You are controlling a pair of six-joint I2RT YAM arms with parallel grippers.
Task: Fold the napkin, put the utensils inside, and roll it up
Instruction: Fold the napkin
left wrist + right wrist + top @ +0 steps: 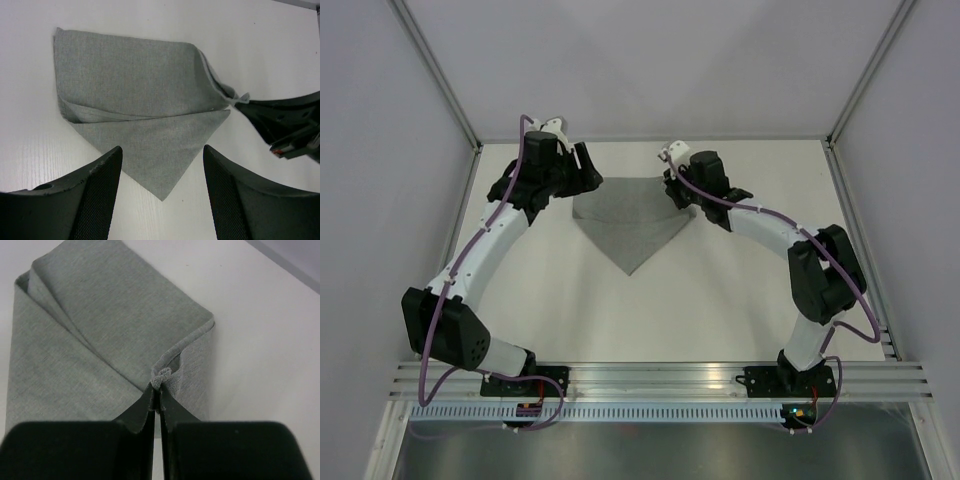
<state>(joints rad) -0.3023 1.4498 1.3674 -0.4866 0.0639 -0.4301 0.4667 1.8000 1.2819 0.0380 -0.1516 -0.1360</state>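
Note:
The grey napkin (630,222) lies folded into a rough triangle at the far middle of the table, its point toward the arms. My right gripper (159,386) is shut on a bunched corner of the napkin (100,335) at its right end, holding it slightly lifted. It shows from the left wrist view as a dark shape (280,120) at the napkin's (135,100) right corner. My left gripper (162,160) is open and empty, its fingers raised well above the table, at the napkin's left end (582,170). No utensils are in view.
The white table (720,300) is bounded by grey walls and a metal frame post (440,75) at each back corner. An aluminium rail (660,378) with the arm bases runs along the near edge.

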